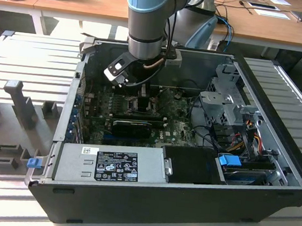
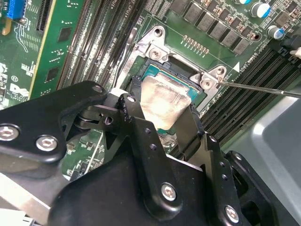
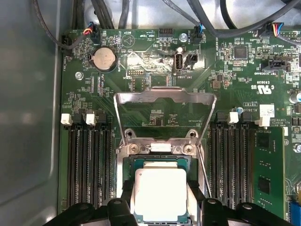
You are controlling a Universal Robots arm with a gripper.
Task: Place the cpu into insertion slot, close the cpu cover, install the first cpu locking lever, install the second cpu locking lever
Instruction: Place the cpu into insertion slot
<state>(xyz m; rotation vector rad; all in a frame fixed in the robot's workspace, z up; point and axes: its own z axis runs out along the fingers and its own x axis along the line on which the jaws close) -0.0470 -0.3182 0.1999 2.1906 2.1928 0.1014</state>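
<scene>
Now | gripper (image 3: 160, 188) jaws clamped on the cpu (image 3: 160, 197) at two opposite edges | cpu low over the insertion slot (image 3: 160, 161), seating unclear | cpu cover (image 3: 164, 97) swung up, open | thin locking lever (image 2: 263, 88) raised beside the slot | computer case (image 1: 147, 199) lies open.

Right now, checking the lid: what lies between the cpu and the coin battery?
The cpu cover, hinged open, between cpu and coin battery, in the first wrist view.
</scene>
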